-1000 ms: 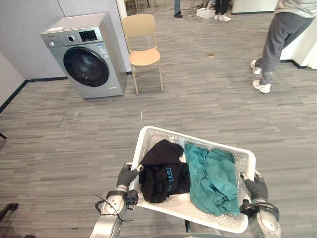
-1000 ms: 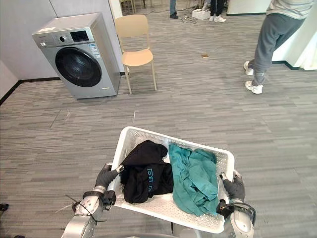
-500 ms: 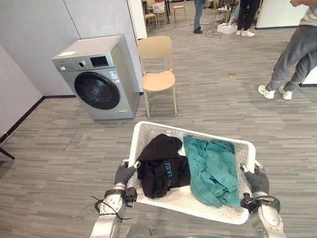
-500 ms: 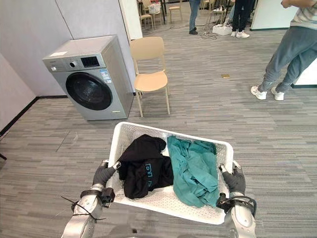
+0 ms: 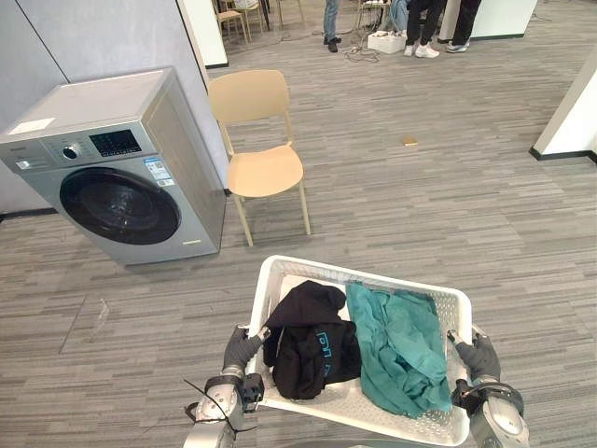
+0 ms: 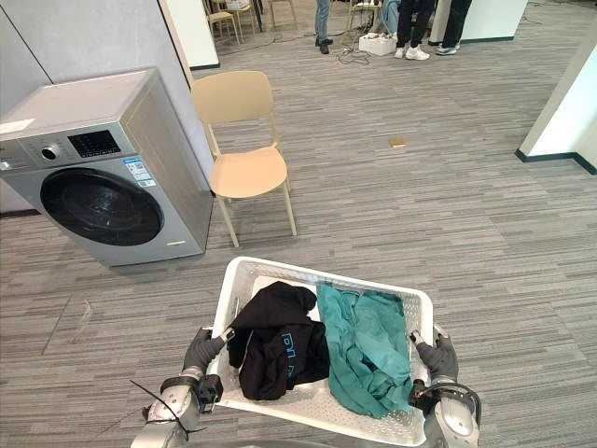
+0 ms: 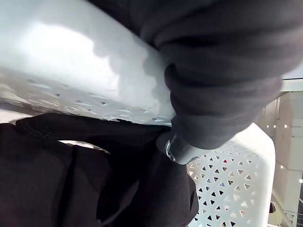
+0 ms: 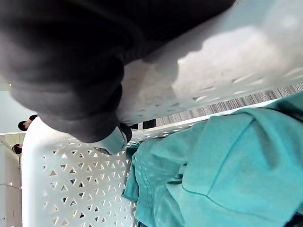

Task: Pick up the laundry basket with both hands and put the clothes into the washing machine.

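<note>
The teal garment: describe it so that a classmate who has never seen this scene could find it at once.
Nearer the camera than the grey washing machine, find the white laundry basket. Two pieces of clothing lie inside it. Yours is the crumpled teal garment on the robot's right, beside the black garment.

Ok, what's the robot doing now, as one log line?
left hand: gripping laundry basket rim | right hand: gripping opposite rim | load: black garment, teal garment | washing machine: ahead-left, door shut

A beige chair stands on grey plank floor.
</note>
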